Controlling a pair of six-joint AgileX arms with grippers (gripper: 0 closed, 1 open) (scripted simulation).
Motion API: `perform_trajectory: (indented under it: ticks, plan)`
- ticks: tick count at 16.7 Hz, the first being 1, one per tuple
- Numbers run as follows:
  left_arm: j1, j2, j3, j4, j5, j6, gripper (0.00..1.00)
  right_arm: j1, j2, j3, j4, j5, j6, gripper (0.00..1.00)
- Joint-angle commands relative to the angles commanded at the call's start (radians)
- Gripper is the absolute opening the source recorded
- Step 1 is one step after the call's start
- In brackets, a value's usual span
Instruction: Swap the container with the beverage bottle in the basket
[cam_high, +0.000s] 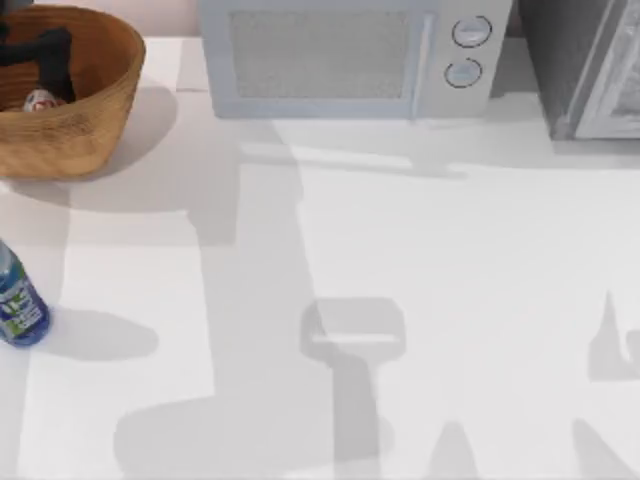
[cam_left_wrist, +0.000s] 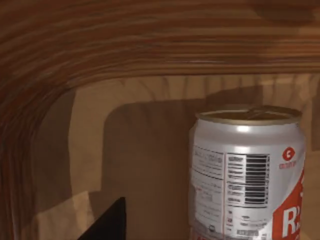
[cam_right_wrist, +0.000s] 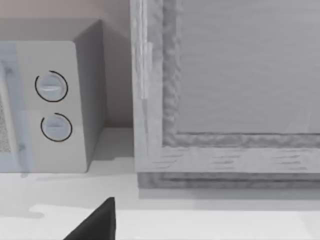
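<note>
Container (cam_left_wrist: 247, 172) upright inside the basket (cam_high: 95, 110) at the tabletop's far-left corner, my left gripper (cam_high: 45, 50) over it, finger state unclear, beverage bottle (cam_high: 20, 305) at the left edge.

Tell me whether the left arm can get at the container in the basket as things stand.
Probably yes. The left gripper is already down inside the basket, with the container standing upright close in front of its wrist camera and nothing between them.
</note>
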Motion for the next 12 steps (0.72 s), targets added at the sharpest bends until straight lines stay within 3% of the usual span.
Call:
perform_trajectory:
  ticks: [5, 10, 12]
  plan:
    - [-0.011, -0.018, -0.132, 0.117, -0.002, -0.011, 1.0, 0.0, 0.0, 0.0, 0.0, 0.0, 0.0, 1.0]
    - [-0.012, -0.02, -0.148, 0.131, -0.002, -0.012, 1.0, 0.0, 0.0, 0.0, 0.0, 0.0, 0.0, 1.0]
    - [-0.012, -0.02, -0.148, 0.131, -0.002, -0.012, 0.85, 0.0, 0.0, 0.0, 0.0, 0.0, 0.0, 1.0]
